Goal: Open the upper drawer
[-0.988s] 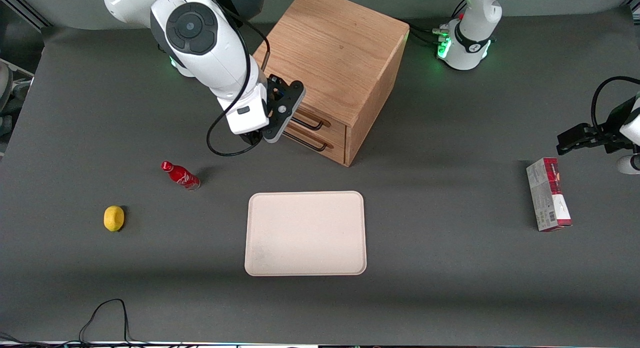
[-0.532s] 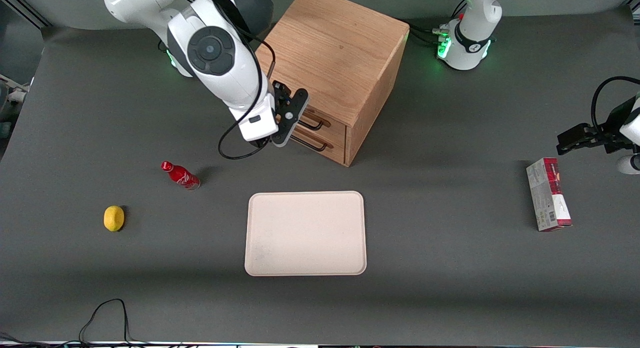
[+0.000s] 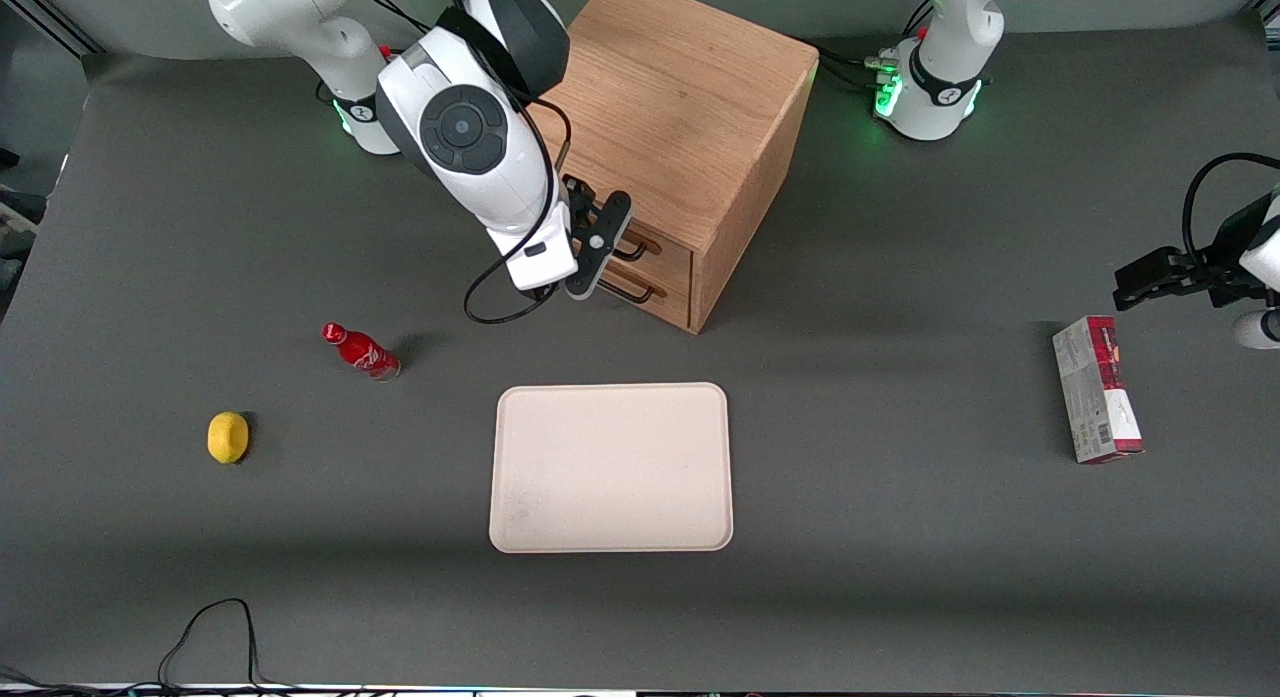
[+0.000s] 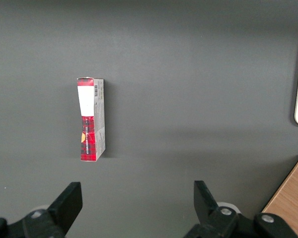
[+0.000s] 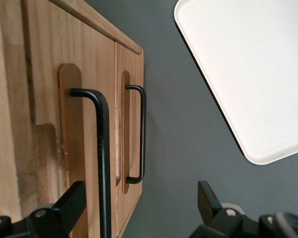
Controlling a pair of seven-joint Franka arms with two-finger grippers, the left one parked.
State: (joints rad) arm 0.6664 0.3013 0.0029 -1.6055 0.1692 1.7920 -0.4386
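Observation:
The light oak cabinet point(image 3: 680, 97) has two drawers, both shut flush. The upper drawer point(image 3: 668, 260) point(image 5: 44, 114) carries a long black bar handle point(image 3: 636, 246) point(image 5: 102, 163); the lower drawer point(image 5: 133, 69) has its own handle point(image 5: 141, 134). My right gripper point(image 3: 597, 257) point(image 5: 139, 210) is open, directly in front of the drawer fronts at handle height. In the right wrist view the upper handle's bar runs between the two fingers point(image 5: 72, 203), close to one of them and apart from the other. Nothing is gripped.
A cream tray point(image 3: 611, 467) point(image 5: 248, 64) lies nearer the front camera than the cabinet. A red bottle point(image 3: 360, 350) and a lemon point(image 3: 228, 437) lie toward the working arm's end. A red and white box point(image 3: 1095, 402) point(image 4: 92, 119) lies toward the parked arm's end.
The right arm has moved down, lowering the open gripper in front of the handles. The drawers have not moved.

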